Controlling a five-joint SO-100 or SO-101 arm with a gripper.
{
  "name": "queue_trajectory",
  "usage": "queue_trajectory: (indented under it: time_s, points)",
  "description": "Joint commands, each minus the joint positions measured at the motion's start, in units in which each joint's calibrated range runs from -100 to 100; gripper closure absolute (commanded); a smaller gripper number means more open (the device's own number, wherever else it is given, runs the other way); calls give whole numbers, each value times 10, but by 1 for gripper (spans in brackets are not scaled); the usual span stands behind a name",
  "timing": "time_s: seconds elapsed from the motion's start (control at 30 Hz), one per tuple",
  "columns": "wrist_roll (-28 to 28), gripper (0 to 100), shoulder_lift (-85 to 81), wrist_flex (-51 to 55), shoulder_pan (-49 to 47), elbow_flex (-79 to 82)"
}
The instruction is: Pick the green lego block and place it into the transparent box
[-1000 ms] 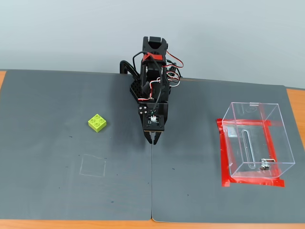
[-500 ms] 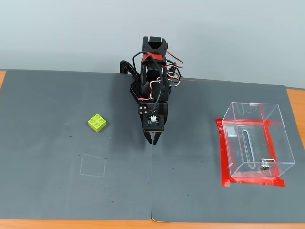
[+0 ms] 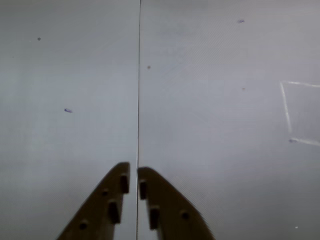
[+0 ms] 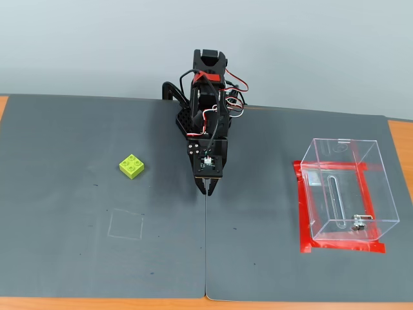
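Note:
The green lego block (image 4: 131, 166), a small lime brick with four studs, lies on the dark mat left of the arm in the fixed view. It does not show in the wrist view. The transparent box (image 4: 346, 190) stands open-topped on a red tape frame at the right, with a small metal latch near its front. My gripper (image 4: 206, 188) points down at the mat's centre seam, well right of the block and left of the box. In the wrist view my gripper (image 3: 133, 172) has its two fingers nearly touching, with nothing between them.
A faint chalk square (image 4: 126, 225) is drawn on the mat in front of the block; it also shows in the wrist view (image 3: 300, 112). A seam (image 4: 206, 252) splits the two grey mats (image 4: 64, 213). Orange table edges show at left, right and front.

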Motion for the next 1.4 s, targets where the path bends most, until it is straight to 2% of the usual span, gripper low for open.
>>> queue_trajectory:
  time_s: [0.0,1.07,1.37]
  points:
    - [0,98,-6,-1,4,3]
    - [-3,98,-4,7,4,-3]
    - [-4,98,42,112,21,-139]
